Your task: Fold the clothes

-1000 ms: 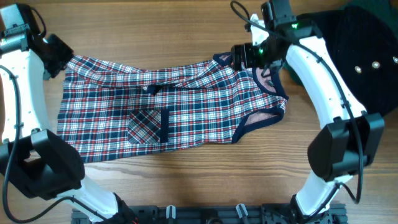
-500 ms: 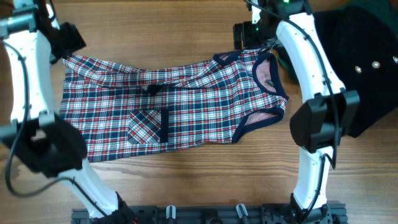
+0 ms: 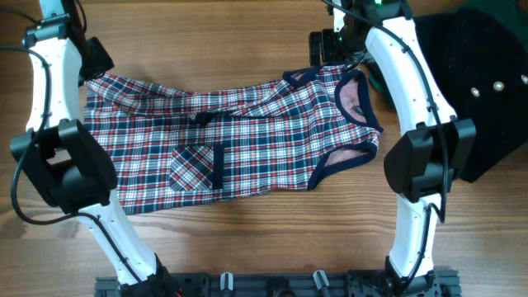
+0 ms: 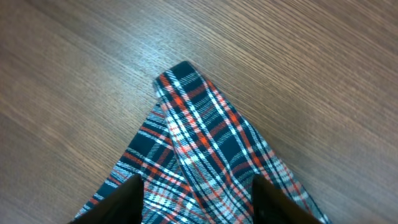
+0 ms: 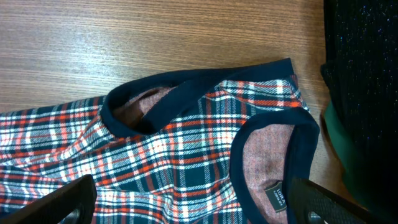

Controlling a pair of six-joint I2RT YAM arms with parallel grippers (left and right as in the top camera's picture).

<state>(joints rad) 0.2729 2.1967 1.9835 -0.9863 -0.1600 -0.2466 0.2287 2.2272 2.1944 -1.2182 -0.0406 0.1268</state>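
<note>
Overhead, you see the plaid garment (image 3: 239, 136) flat on the worktop (image 3: 247, 33). Your wrist views show more closely the left gripper (image 4: 199, 200) part-open over a corner and the right gripper (image 5: 193, 208) wide above the neckline, both empty.

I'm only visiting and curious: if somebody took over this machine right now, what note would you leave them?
Left end effector: open, over the far hem corner of the plaid garment, holding nothing.
Right end effector: open, over the neck end, holding nothing.
The garment lies spread on the table, rumpled along its far edge.
Done: laid out. Left: every fold.
Black garment at the right is not part of the job.
</note>
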